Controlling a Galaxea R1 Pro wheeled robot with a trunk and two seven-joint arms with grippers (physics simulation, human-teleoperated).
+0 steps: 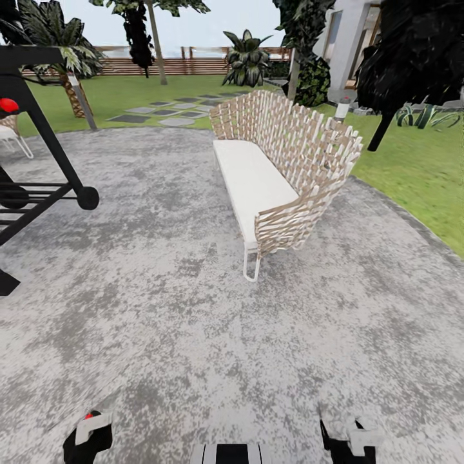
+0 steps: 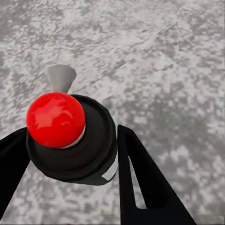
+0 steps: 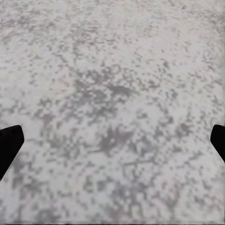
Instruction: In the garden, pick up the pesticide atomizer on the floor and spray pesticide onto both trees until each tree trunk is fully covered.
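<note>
The pesticide atomizer [image 2: 70, 136], a dark, round-bodied canister capped with a glossy red knob, sits between the black fingers [image 2: 145, 183] of the left gripper [image 2: 70, 154], which close against its sides in the left wrist view, over the mottled grey floor [image 2: 178, 70]. In the head view the left gripper [image 1: 88, 438] appears at about 7 o'clock along the bottom edge (a speck of red shows at its top), while the right gripper [image 1: 351, 441] sits at about 5 o'clock. In the right wrist view the right gripper's [image 3: 112, 140] dark fingertips [image 3: 9, 145] stand wide apart at the frame's sides, with nothing between them but paving. The floor [image 1: 161, 309] spreads across most of the head view, its curved edge meeting the lawn of the garden [image 1: 419, 174] at 3 o'clock. A wicker bench [image 1: 283, 174] with a white cushion stands just above centre, toward 1 o'clock. A black frame [image 1: 38, 161] with a red part stands at 9 o'clock. Stepping stones [image 1: 167, 113] and a brown slat fence [image 1: 187, 64] lie toward 12 o'clock, with a pale tree trunk [image 1: 156, 45] rising before the fence.
</note>
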